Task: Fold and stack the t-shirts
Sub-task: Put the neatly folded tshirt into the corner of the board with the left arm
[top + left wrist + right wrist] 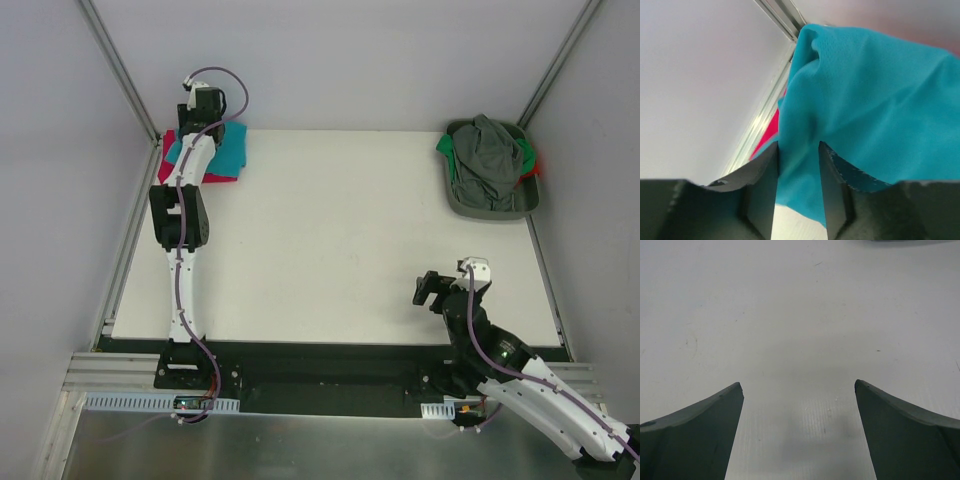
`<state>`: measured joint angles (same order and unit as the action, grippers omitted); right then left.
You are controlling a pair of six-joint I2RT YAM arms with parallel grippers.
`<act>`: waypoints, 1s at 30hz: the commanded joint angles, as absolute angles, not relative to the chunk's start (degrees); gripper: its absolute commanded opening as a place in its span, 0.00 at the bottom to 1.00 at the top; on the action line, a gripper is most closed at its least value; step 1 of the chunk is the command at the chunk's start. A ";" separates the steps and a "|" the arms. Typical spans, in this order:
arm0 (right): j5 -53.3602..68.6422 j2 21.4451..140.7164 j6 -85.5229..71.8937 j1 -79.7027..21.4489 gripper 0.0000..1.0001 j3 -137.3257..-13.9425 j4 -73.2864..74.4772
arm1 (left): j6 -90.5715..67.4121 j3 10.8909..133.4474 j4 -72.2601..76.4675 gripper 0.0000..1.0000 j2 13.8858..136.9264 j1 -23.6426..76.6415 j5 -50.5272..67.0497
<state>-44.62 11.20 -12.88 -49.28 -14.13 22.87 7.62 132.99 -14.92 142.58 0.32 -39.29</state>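
A teal t-shirt (232, 148) lies folded on a red t-shirt (166, 170) at the table's far left corner. My left gripper (205, 112) reaches over this stack. In the left wrist view its jaws (798, 150) stand narrow, with the teal t-shirt (875, 105) loose below them. A strip of the red t-shirt (769, 132) shows beneath, by the table edge. My right gripper (432, 288) hovers low over bare table at the near right. It is open and empty in the right wrist view (798, 387).
A grey-green bin (455, 195) at the far right corner holds a crumpled grey garment (490, 160) over green and red cloth. White walls and metal frame rails (120, 70) close in the table at the left, back and right.
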 commanded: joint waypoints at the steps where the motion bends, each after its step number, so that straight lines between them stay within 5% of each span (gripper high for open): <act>1: -45.18 11.16 -10.81 -49.31 0.96 -16.52 21.62 | 6.24 132.63 -12.83 0.45 140.37 0.44 -40.52; 4: -44.65 11.25 -10.90 -49.39 0.96 -17.05 22.59 | 5.81 129.91 -13.70 0.99 138.00 0.44 -39.91; 9: -43.86 11.77 -9.67 -49.39 0.96 -17.40 21.97 | -2.35 123.50 -19.23 0.99 127.64 0.70 -31.66; 15: -44.38 14.06 -11.77 -49.22 0.96 -16.61 21.27 | -21.59 108.84 -23.03 0.99 107.18 1.75 -6.98; 18: -43.42 14.94 -12.48 -49.31 0.96 -16.44 21.45 | -25.39 99.61 -22.94 0.99 97.33 4.65 -5.52; 26: -41.65 14.16 -15.64 -49.31 0.96 -17.75 26.19 | -25.31 50.51 -13.37 0.99 63.33 28.97 -20.28; 30: -42.54 11.78 -16.87 -49.31 0.96 -15.91 25.58 | -32.95 26.87 -8.19 0.99 36.04 31.64 -10.05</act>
